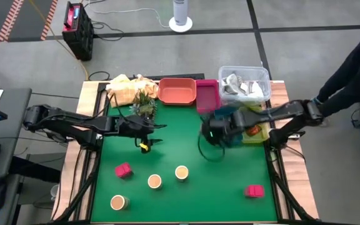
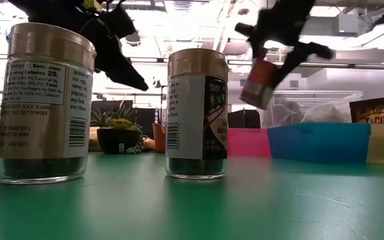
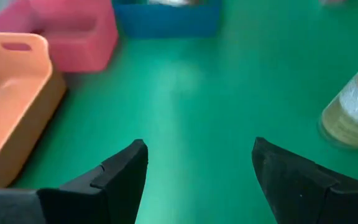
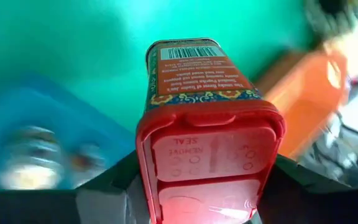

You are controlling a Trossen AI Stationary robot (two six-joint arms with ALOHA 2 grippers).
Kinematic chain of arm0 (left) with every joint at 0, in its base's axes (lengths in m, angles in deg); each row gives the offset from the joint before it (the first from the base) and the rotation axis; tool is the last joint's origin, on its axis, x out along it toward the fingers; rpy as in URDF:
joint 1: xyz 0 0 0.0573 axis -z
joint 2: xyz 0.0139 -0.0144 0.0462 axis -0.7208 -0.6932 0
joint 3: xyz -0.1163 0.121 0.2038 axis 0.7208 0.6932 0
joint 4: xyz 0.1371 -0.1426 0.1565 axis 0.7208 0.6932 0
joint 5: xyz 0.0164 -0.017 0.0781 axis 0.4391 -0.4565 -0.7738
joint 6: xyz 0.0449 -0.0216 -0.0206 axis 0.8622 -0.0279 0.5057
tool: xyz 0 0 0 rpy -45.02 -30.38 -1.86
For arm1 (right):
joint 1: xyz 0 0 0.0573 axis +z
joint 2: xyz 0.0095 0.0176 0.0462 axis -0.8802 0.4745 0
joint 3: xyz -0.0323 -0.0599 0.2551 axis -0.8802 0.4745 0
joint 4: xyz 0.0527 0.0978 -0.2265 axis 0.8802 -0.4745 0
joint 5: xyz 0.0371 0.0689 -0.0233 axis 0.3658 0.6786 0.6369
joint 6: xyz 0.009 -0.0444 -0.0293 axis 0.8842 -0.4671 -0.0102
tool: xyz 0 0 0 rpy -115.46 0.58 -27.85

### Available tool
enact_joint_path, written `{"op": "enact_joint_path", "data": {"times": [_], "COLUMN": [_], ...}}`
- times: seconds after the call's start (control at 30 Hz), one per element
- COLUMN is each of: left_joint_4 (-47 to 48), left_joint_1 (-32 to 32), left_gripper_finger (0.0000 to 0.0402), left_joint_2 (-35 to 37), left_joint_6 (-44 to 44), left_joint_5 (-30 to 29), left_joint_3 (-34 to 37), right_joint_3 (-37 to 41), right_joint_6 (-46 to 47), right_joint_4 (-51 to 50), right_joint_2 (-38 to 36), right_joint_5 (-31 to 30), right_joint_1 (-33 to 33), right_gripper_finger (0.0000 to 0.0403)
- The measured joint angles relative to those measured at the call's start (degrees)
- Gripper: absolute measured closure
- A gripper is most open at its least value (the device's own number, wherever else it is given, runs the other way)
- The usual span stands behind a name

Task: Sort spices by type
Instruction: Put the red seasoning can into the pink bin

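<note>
My right gripper (image 4: 210, 183) is shut on a red spice tin (image 2: 260, 82) with a red lid, up in the air near the blue tray (image 2: 319, 141) and pink tray (image 1: 208, 95). My left gripper (image 3: 197, 171) is open over bare green mat (image 1: 145, 142), touching nothing. Three tan-lidded jars (image 1: 154, 181) (image 1: 181, 172) (image 1: 118, 202) stand upright on the near part of the mat. Two magenta packets (image 1: 123, 170) (image 1: 254, 190) lie on it too. A red-orange piece (image 1: 253, 130) sits in the yellow tray (image 1: 261, 132). My right gripper pinches the red tin between its two fingers at the lid end (image 4: 210, 155), one finger (image 4: 114, 190) on each side. The fingers come from above on a slant. The tin is lifted clear and hangs tilted, its barcoded bottom (image 4: 179, 53) pointing away toward the mat.
An orange tray (image 1: 177, 90), the pink tray and a clear bin (image 1: 244, 83) line the far edge, beside a small potted plant (image 1: 144, 103) and crumpled tan cloth (image 1: 127, 87). A dark trouser leg of a person shows at the right.
</note>
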Motion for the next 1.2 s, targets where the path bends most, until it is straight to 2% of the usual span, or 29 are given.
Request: {"op": "enact_joint_path", "data": {"times": [0.27,0.43,0.6,0.7,0.9,1.03,1.2], "left_joint_4": [1.33,2.20,2.04,2.13,2.91,4.64,6.25], "left_joint_1": [-1.48,-3.93,-7.12,-8.89,-10.03,-10.02,-10.00], "left_gripper_finger": [0.0128,0.0128,0.0128,0.0128,0.0128,0.0128,0.0128], "left_joint_2": [5.31,7.10,5.69,4.68,4.55,4.55,4.55], "left_joint_6": [1.26,3.70,6.62,8.05,8.59,8.55,8.31], "left_joint_5": [-1.87,-3.43,-2.45,-0.86,2.52,2.76,2.74], "left_joint_3": [0.78,0.78,0.76,0.76,0.76,0.76,0.76], "right_joint_3": [0.00,-0.80,-8.93,-16.98,-33.41,-41.29,-46.51], "right_joint_6": [-9.77,-5.12,2.14,7.79,14.91,16.82,16.62], "right_joint_4": [16.58,25.06,16.63,8.22,-8.15,-16.50,-21.19], "right_joint_2": [0.00,1.09,7.96,13.93,25.60,32.55,37.71], "right_joint_5": [-0.02,0.03,1.48,4.68,5.03,5.01,4.81], "right_joint_1": [-15.83,-22.93,-28.13,-30.37,-32.90,-34.23,-35.67], "right_gripper_finger": [0.0165,0.0164,0.0164,0.0164,0.0164,0.0164,0.0164]}}
